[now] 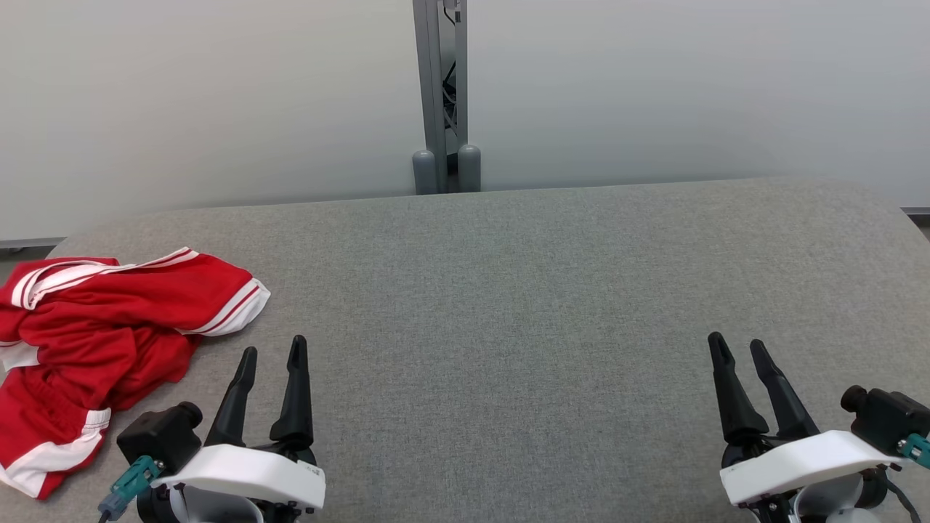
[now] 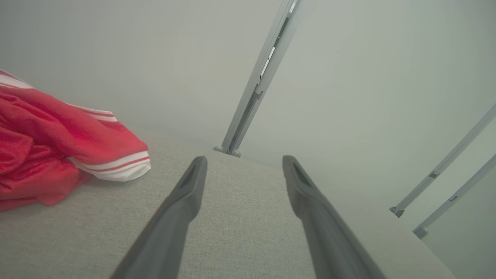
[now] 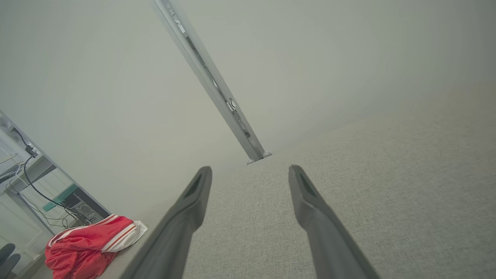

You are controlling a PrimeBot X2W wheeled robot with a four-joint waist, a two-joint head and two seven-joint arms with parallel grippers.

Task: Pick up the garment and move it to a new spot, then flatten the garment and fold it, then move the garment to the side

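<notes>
A crumpled red garment (image 1: 102, 334) with white stripes lies in a heap at the left edge of the grey fabric table (image 1: 508, 327). The left wrist view shows the garment (image 2: 50, 155) at its left side, and the right wrist view shows the garment (image 3: 89, 244) far off at the lower left. My left gripper (image 1: 272, 349) stands open just right of the heap, nothing between its fingers (image 2: 186, 201). Far to the right, my right gripper (image 1: 737, 347) is open too, over bare table, with empty fingers (image 3: 310, 201).
A grey metal post (image 1: 441, 94) rises behind the table's far edge against pale wall panels. In the right wrist view, a desk with cables (image 3: 35, 186) stands beyond the table's left end. Bare table spreads between both grippers.
</notes>
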